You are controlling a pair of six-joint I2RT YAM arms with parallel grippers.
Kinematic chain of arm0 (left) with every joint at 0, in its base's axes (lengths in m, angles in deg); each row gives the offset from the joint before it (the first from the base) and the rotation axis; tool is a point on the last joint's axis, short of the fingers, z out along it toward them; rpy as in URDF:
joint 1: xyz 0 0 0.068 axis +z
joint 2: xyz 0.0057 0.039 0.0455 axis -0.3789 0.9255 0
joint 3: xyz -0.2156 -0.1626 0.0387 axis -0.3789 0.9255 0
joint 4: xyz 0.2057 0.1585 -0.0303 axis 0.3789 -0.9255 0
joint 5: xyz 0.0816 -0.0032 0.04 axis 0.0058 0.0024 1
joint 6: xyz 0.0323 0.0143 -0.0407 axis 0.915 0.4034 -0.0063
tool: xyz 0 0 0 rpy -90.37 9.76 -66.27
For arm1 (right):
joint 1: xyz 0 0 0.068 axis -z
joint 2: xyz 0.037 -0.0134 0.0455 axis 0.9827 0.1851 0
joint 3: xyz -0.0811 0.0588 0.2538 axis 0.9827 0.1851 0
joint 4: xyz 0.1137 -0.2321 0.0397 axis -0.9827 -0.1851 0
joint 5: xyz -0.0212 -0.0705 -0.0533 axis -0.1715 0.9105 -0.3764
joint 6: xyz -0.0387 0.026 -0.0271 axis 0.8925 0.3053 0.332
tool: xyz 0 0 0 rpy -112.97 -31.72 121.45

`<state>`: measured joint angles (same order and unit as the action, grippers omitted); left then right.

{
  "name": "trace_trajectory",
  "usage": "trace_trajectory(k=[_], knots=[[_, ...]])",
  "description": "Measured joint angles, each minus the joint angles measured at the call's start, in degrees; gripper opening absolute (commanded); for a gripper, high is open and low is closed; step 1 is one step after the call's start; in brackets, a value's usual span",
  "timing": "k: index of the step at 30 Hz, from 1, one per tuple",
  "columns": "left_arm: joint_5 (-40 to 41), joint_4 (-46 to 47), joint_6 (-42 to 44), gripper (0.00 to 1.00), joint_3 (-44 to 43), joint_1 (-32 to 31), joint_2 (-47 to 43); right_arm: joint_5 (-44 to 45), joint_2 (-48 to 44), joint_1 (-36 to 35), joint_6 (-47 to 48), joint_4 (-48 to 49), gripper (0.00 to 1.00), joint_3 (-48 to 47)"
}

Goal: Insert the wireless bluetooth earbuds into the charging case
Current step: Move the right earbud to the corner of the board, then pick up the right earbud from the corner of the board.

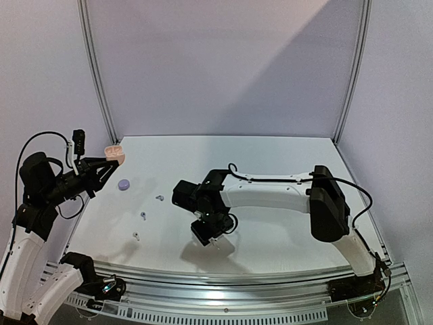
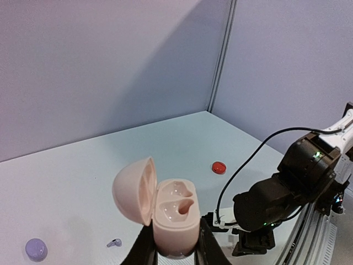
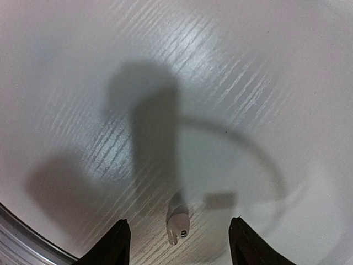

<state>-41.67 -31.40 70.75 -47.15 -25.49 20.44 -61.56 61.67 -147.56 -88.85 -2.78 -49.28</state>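
1. Left wrist: left gripper (image 2: 175,251) pinches the open charging case (image 2: 174,212); both sockets empty.
2. Right wrist: right gripper (image 3: 179,245) spread, white earbud (image 3: 178,223) lying on table (image 3: 248,83) between its jaws, untouched.
3. Nothing inserted yet; three more earbuds (image 1: 142,216) loose on table.

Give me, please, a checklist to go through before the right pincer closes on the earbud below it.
1. Right pincer stands open: ok.
2. White earbud lies on the table between the right pincer's fingers: ok.
3. Earbud is clear of both fingers, with a gap on each side: ok.
4. Left pincer is shut on the charging case and holds it above the table: ok.
5. Case lid is open and both sockets look empty: ok.
6. Which of the two sockets this earbud belongs in: cannot tell.
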Motion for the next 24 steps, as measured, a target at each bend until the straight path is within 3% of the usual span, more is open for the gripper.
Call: trace_trajectory(k=[17,24], knots=[[0.0,0.1,0.0,0.0,0.2,0.0,0.0,-2.3,4.1,0.0,1.7,-1.5,0.28,-2.1],[0.0,0.1,0.0,0.0,0.2,0.0,0.0,-2.2,4.2,0.0,2.0,-1.9,0.29,-2.3]])
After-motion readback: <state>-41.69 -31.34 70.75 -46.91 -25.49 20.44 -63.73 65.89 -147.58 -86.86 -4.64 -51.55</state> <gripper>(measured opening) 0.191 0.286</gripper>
